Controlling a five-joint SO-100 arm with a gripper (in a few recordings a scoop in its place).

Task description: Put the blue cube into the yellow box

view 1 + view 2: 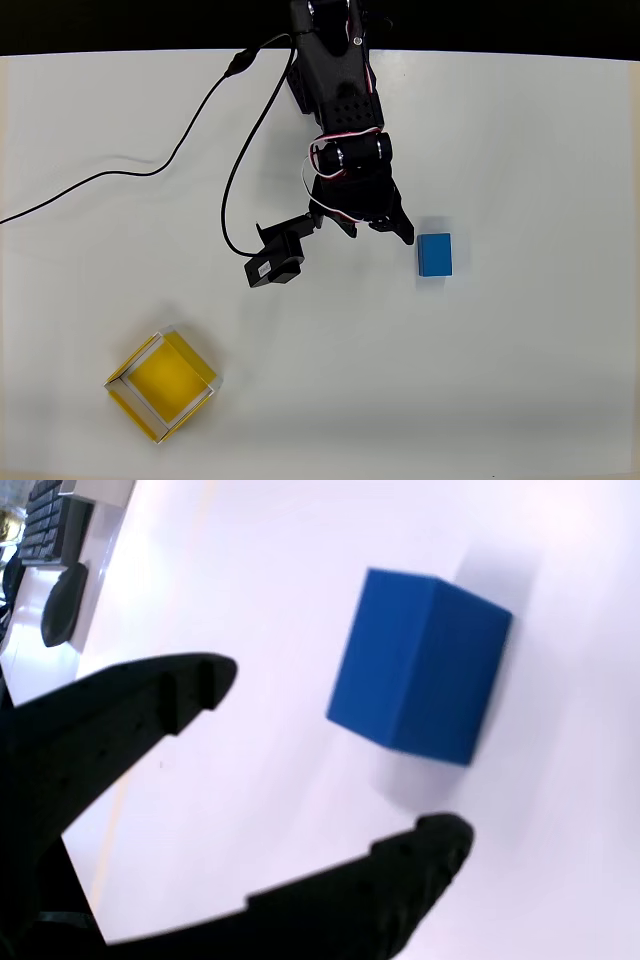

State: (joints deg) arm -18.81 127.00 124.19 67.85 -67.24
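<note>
White tabletop (520, 380) fills both views, matte and bare apart from a thin black cable (150, 172) trailing off to the left in the overhead view. From above, the cube (435, 255) sits just beside the gripper (377, 229), to its right and a little lower in the picture, not touching it; its long axis runs roughly up-down there. In the wrist view the black fingers (150, 705) are spread with nothing between them, and the cube (420, 670) lies just past their tips (so the coming move looks like a short reach forward to straddle it). It is a solid, sharp-edged, plain blue block. The box (161, 386), a shallow yellow tray with pale rims, sits well apart at lower left, turned diamond-wise.
</note>
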